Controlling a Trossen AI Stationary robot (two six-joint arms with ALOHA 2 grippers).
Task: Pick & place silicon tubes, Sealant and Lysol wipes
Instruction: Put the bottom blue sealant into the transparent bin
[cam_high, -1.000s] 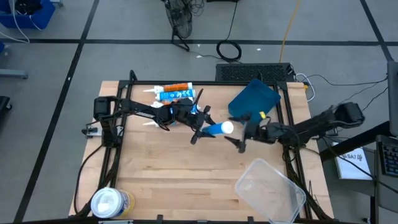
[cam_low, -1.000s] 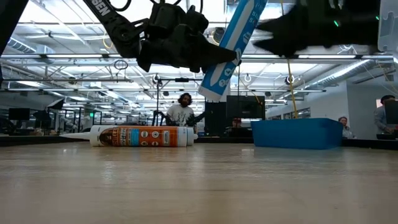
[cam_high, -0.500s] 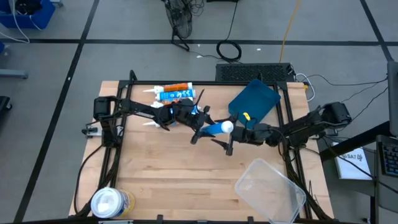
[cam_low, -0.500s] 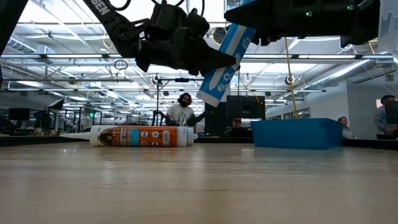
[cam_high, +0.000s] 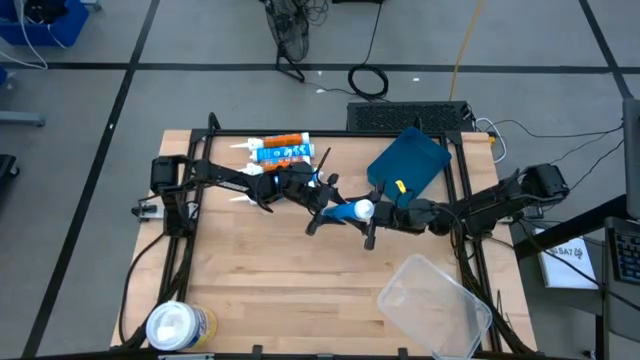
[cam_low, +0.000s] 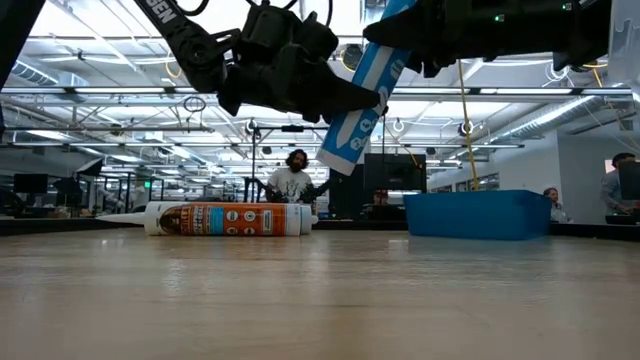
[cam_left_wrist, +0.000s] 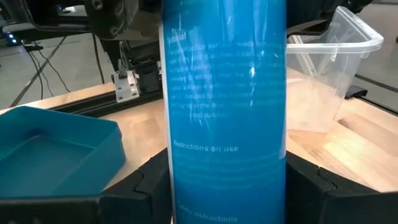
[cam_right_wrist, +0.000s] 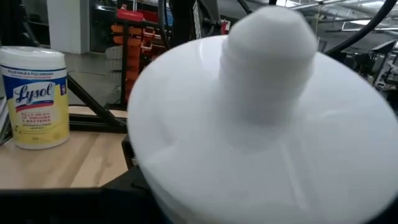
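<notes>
Midair, left end effector and right end effector both clamp the blue tube.

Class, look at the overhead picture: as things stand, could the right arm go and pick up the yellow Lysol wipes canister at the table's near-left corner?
Probably not yet. The right gripper is shut on the blue tube, which the left gripper also holds mid-table. The wipes canister stands unobstructed, but diagonally far away.

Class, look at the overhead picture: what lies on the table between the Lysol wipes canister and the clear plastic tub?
Nothing: in the high view, only bare wood runs from the Lysol wipes to the clear plastic tub along the table's near edge.
</notes>
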